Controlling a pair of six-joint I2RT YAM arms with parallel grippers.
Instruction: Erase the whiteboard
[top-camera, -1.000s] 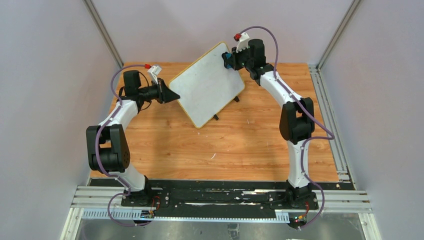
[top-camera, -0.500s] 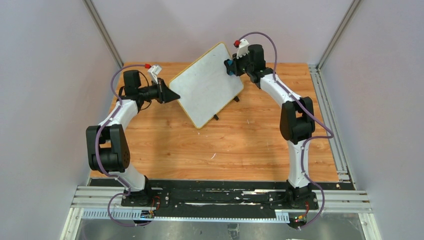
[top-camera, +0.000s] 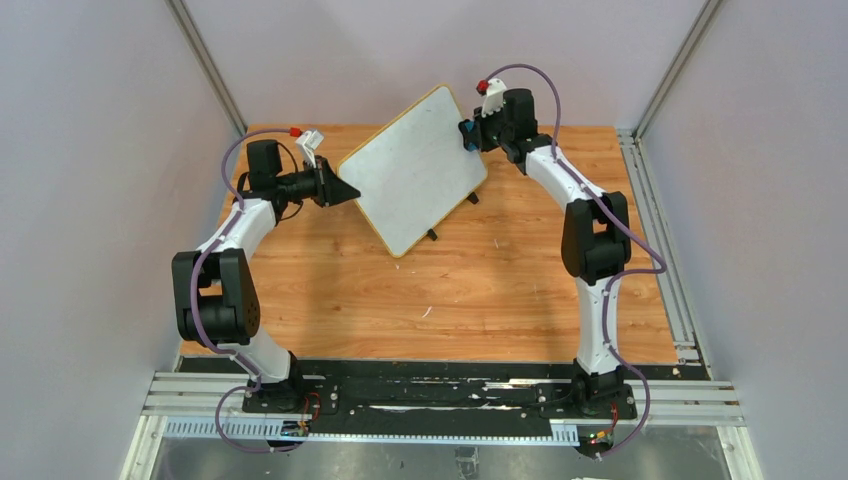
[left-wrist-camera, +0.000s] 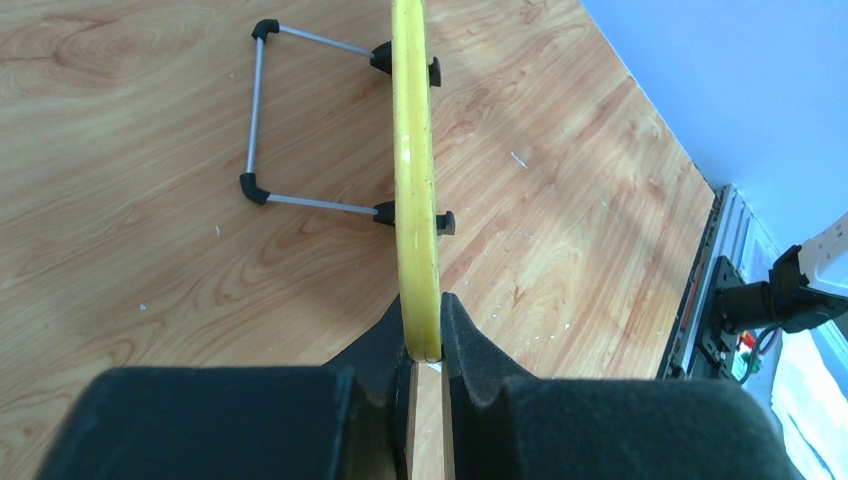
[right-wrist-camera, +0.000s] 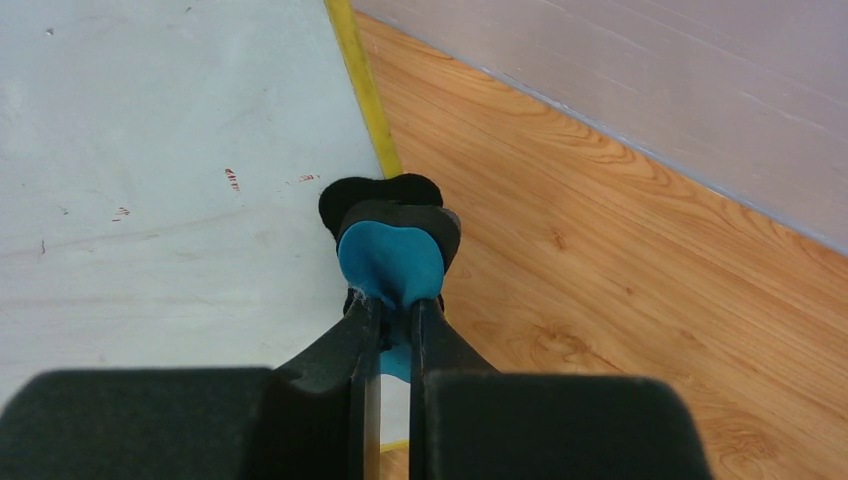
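The whiteboard (top-camera: 415, 170) stands tilted at the back middle of the table, white with a yellow frame and small black feet. My left gripper (top-camera: 350, 193) is shut on its yellow left edge (left-wrist-camera: 418, 200), seen edge-on in the left wrist view. My right gripper (top-camera: 468, 132) is shut on a blue eraser (right-wrist-camera: 392, 262) with a black felt base, at the board's upper right edge. Small red marks (right-wrist-camera: 232, 179) remain on the white surface (right-wrist-camera: 150, 180) near the eraser.
The board's wire stand with black feet (left-wrist-camera: 258, 110) rests on the wooden table (top-camera: 450, 290) behind the board. Grey walls enclose the table at the back and sides. A metal rail (top-camera: 660, 230) runs along the right edge.
My right gripper with the eraser has slid down and to the right along the board to its upper right edge. The left arm and the board have not moved.
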